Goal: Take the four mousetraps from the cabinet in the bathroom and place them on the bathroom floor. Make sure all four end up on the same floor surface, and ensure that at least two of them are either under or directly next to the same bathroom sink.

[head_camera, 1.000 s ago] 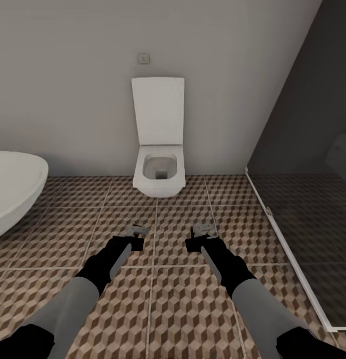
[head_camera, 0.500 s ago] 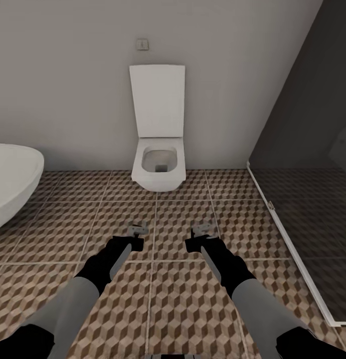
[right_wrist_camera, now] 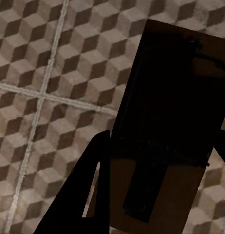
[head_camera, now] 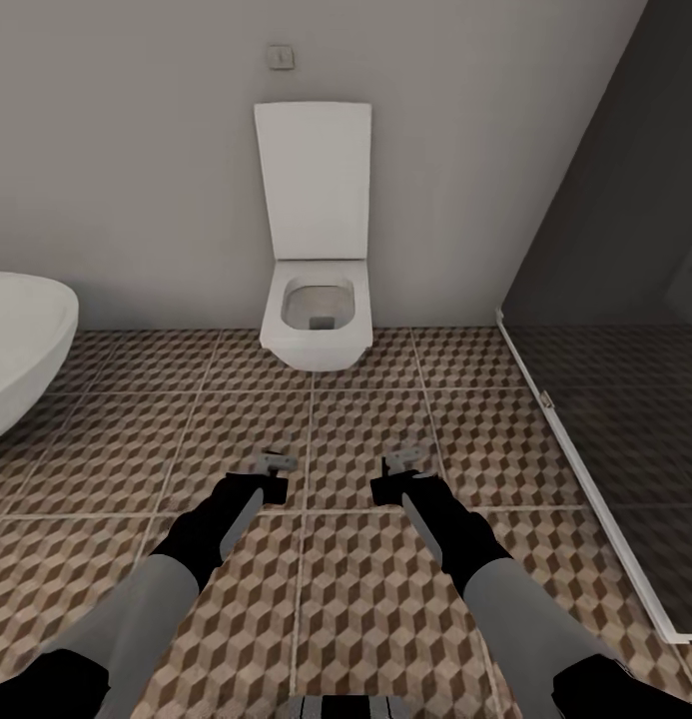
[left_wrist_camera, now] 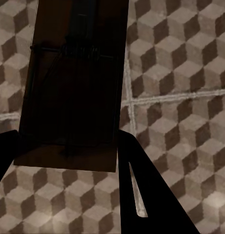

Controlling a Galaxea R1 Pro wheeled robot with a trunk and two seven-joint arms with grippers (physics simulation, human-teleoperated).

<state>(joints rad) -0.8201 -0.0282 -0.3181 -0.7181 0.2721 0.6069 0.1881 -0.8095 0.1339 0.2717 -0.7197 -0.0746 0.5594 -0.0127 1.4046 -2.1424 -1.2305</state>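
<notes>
Each tool carries one flat tan wooden mousetrap with dark wire: the left tool (left_wrist_camera: 68, 161) is clamped on one mousetrap (left_wrist_camera: 71, 87), the right tool (right_wrist_camera: 161, 161) on another (right_wrist_camera: 166, 131). Both hang low in the frame's centre, clear of the cube-patterned brown tiled bathroom floor (head_camera: 365, 599), apparently carried for placing. A white wall-hung toilet (head_camera: 316, 320) stands at upper centre.

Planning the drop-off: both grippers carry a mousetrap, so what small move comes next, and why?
Probably keep lowering the torso towards the floor: each gripper, left and right, grips a mousetrap above the floor, facing a toilet.
</notes>
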